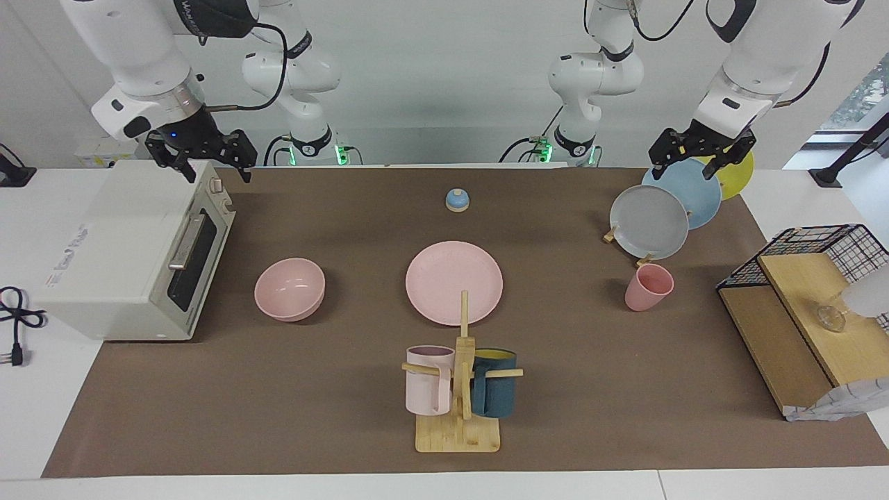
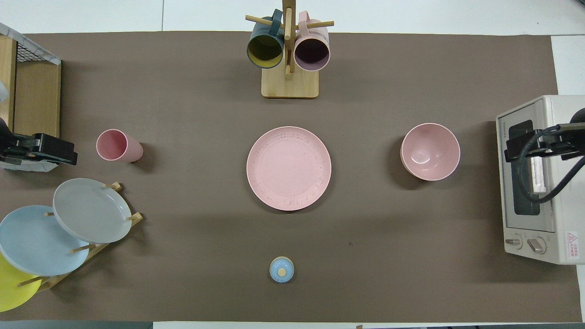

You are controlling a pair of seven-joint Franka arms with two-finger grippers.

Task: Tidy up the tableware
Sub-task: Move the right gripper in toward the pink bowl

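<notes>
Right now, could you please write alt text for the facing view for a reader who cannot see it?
A pink plate lies mid-table, a pink bowl in front of the toaster oven and a pink cup beside the plate rack. The right gripper hangs over the oven, the left gripper over the rack, fingers open.

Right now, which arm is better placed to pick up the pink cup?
Left. The left gripper hangs over the plate rack at the pink cup's end; the right gripper waits above the toaster oven.

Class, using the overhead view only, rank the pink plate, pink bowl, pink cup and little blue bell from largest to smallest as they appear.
1. pink plate
2. pink bowl
3. pink cup
4. blue bell

The differences are plain; none look alike.
</notes>
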